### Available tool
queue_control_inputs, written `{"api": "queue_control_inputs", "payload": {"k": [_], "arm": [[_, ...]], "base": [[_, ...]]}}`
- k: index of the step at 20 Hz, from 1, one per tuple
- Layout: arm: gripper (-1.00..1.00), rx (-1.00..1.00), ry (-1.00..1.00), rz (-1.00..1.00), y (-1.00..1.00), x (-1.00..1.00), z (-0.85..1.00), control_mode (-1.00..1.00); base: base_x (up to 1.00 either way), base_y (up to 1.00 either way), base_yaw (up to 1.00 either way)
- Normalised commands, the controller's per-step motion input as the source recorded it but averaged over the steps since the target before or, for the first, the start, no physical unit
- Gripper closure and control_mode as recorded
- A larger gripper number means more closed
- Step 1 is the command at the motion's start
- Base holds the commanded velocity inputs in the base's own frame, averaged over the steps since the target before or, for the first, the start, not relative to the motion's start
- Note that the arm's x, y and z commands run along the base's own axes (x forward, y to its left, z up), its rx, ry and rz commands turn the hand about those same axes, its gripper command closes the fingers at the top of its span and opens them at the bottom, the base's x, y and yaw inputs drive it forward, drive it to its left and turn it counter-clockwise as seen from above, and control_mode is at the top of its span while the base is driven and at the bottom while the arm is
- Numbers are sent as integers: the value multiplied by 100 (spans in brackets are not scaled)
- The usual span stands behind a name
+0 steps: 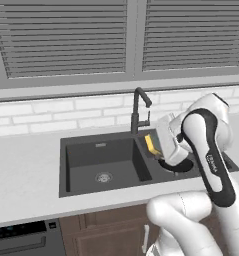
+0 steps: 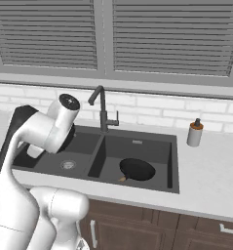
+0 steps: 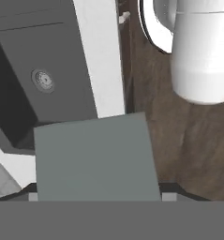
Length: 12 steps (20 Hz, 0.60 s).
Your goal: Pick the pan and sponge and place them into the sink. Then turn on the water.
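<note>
Kitchen: sink (image 1: 66, 165), faucet (image 1: 138, 107), probably cabinets (image 2: 137, 229).

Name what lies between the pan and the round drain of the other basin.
The dark dividing wall between the two basins. The right base view shows it, with the pan in the right basin and the drain in the left.

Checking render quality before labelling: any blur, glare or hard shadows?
Left base view: even light, soft-edged, no glare on the sink. Right base view: the pan nearly merges with the dark basin. Hand view: the sponge looms flat, without shading.
</note>
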Motion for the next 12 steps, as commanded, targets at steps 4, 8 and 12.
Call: {"api": "queue_control_inputs", "payload": {"k": [4, 8, 12], "arm": [[100, 4, 35, -16, -100, -21, 4, -100], [100, 2, 43, -14, -100, 0, 2, -100], [100, 3, 45, -9, -100, 2, 0, -100]], "base": [[0, 0, 0], [0, 0, 0], [0, 0, 0]]}}
